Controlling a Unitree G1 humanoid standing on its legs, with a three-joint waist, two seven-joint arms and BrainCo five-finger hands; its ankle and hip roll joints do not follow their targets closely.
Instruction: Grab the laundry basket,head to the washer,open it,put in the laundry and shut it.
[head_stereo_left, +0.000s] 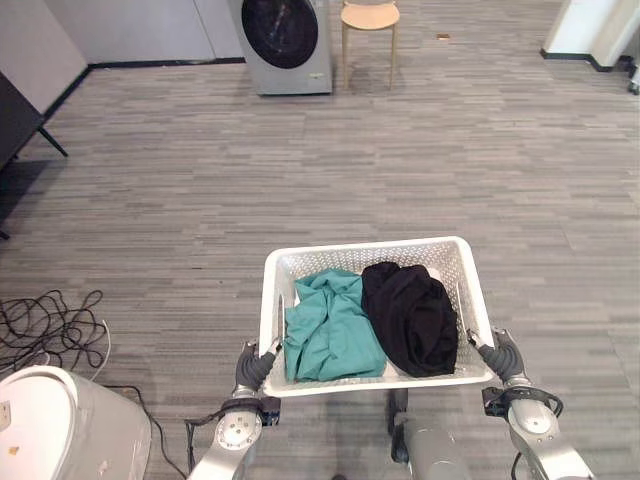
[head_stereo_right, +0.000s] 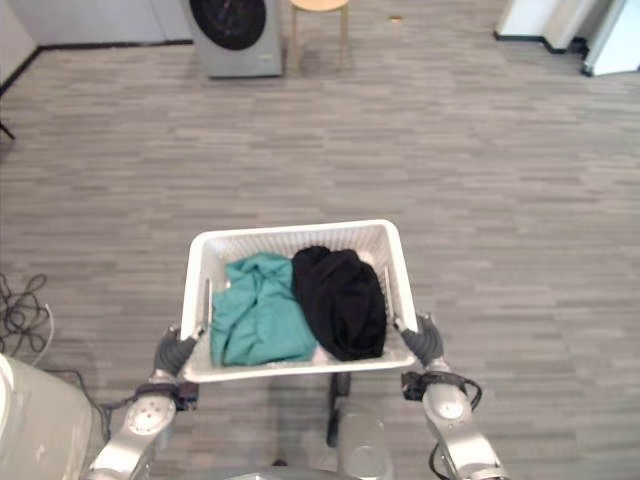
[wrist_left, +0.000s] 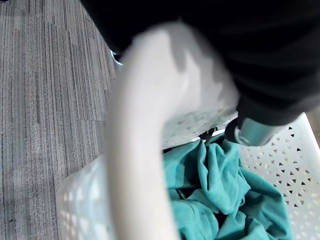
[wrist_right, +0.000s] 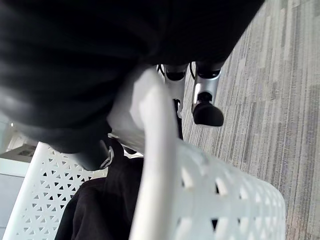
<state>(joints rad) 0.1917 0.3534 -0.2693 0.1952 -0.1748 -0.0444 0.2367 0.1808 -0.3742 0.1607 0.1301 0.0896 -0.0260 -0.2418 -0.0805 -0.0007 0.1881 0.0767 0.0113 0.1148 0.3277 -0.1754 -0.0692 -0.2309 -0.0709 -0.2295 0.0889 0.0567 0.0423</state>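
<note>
1. While the washer (head_stereo_left: 286, 42) sits way off at the far wall with its dark round door closed, a wooden chair (head_stereo_left: 369, 22) stands just beside it, and open grey plank floor (head_stereo_left: 400, 170) lies between it and the robot.
2. Closer in, a tangle of black cables (head_stereo_left: 45, 325) lies on the floor to the left, next to a white rounded bin-like thing (head_stereo_left: 60, 425) that's cut off at the corner.
3. Up front, the white laundry basket (head_stereo_left: 370, 252) is held between both arms, with a teal garment (head_stereo_left: 330, 330) on the left side and a black garment (head_stereo_left: 412, 315) touching it on the right.
4. At the basket's left rim sits the left hand (head_stereo_left: 253, 368), and the right hand (head_stereo_left: 500, 358) is at the right rim, each curled over the rim.
5. Both wrist views are mostly dark cover and blurry white rim, so exact finger placement is hard to make out.
</note>
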